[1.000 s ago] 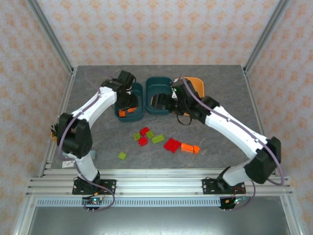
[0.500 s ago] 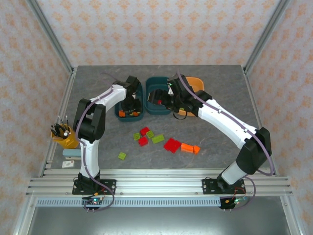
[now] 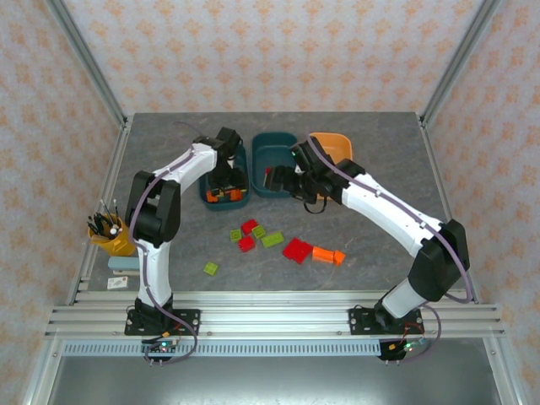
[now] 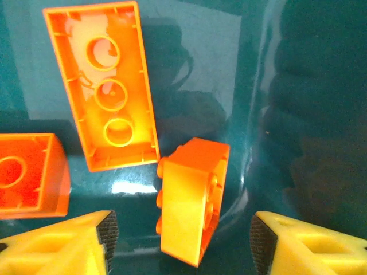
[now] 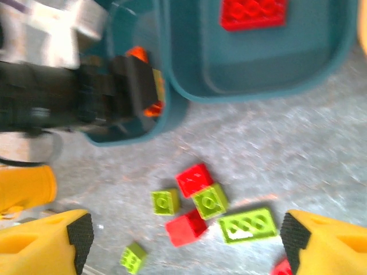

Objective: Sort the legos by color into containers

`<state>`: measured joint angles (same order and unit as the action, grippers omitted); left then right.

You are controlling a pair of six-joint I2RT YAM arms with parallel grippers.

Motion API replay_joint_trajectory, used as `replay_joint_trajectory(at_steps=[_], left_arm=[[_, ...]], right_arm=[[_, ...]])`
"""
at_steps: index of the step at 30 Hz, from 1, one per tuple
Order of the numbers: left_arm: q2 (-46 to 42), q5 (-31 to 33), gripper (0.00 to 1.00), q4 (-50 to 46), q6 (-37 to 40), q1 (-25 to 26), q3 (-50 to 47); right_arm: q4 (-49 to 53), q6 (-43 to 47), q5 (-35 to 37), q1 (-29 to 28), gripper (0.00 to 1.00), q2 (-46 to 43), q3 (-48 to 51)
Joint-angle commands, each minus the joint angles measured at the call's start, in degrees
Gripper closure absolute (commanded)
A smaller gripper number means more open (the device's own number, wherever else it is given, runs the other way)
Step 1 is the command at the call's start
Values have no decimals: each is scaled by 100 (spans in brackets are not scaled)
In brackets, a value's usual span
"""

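left gripper (image 4: pixel 181 236) spread, orange lego (image 4: pixel 192 197) between — loose

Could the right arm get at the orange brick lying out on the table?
Probably yes: the orange brick lies uncovered beside a red brick, and the open right end effector hovers near the middle tub.
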<state>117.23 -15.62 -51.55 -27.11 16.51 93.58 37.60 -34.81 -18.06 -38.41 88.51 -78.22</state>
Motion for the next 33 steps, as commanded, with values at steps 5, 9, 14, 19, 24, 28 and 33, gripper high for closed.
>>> replay_joint_trajectory(at_steps=[5,9,14,19,24,28,33], left_arm=[[-1899,358,31,-168,-276,300,-487],[-2827,386,31,-69,-522,813,-1286],[-4047,303,31,325,-1071,1517,-2626],[-4892,246,31,409,-1407,1855,-3518],[-5179,221,32,375,-1452,1882,-3838],[-5204,252,32,392,-1488,1882,-3780],[-5201,312,32,413,-1559,1930,-3701]], right_arm=[[1844,-432,470,-401,26,-471,556],[1873,-1101,295,-969,29,-501,1233],[977,-2127,417,-1516,32,-543,2119],[295,-2571,596,-1574,41,-315,2621],[17,-2566,655,-1535,44,98,2577],[94,-2532,747,-1460,48,320,2563],[107,-2442,778,-1281,51,260,2660]])
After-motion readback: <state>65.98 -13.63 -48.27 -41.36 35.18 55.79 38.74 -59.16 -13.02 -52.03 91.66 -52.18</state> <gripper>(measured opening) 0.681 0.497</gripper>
